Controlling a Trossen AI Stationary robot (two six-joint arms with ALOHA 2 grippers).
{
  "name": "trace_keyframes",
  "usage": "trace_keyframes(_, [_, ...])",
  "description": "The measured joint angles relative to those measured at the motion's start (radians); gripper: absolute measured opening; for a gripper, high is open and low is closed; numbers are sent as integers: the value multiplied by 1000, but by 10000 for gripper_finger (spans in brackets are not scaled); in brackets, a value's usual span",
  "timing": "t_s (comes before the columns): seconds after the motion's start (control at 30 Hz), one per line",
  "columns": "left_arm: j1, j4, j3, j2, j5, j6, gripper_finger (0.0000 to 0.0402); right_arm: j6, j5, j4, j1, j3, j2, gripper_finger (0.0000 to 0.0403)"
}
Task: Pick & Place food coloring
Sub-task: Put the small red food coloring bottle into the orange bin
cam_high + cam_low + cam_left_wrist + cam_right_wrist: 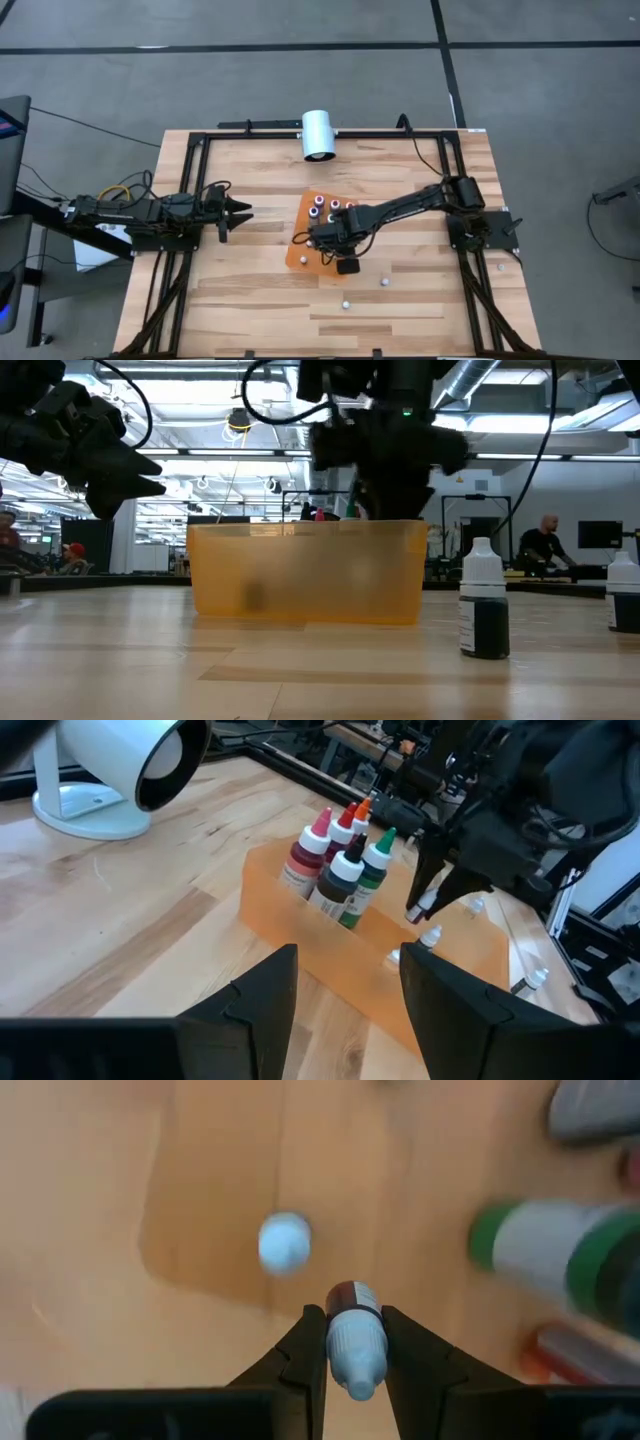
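Right now your biggest hazard is the orange bin (303,240) itself: its walls are low and light, and a nudge from the right arm as it lowers could slide it across the tabletop (250,290) or tip the cluster of bottles (335,865) already standing in it, at about 12 o'clock from the right hand. The right hand (355,1370) hangs over the bin's open floor, pinching a small dropper bottle (355,1345) by its white neck. That neck is narrow and smooth, so the bottle may swivel or slip between the fingers, I'd judge, and land on its side. A white-capped bottle (284,1242) stands just beside the drop spot at 10 o'clock; let go too near it and the two knock together. Two more bottles (383,283) wait on the tabletop at 5 o'clock from the bin. Your left hand (240,213) idles at 9 o'clock, fingers spread, holding nothing.
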Motion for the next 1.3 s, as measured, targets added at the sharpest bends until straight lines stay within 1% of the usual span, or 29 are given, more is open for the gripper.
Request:
trace_keyframes(0.27, [0, -3, 0, 3, 24, 0, 169, -1, 1, 6, -14, 2, 6, 72])
trace_keyframes(0.6, [0, -4, 0, 4, 25, 6, 169, -3, -3, 8, -15, 2, 6, 73])
trace_keyframes(0.7, [0, -4, 0, 4, 25, 8, 169, -9, -6, 7, -15, 2, 6, 78])
trace_keyframes(0.87, [0, -4, 0, 4, 24, 8, 169, -11, -46, 7, -13, 2, 6, 89])
trace_keyframes(1.3, [0, -4, 0, 4, 24, 15, 169, -11, -47, 2, 3, 1, 6, 92])
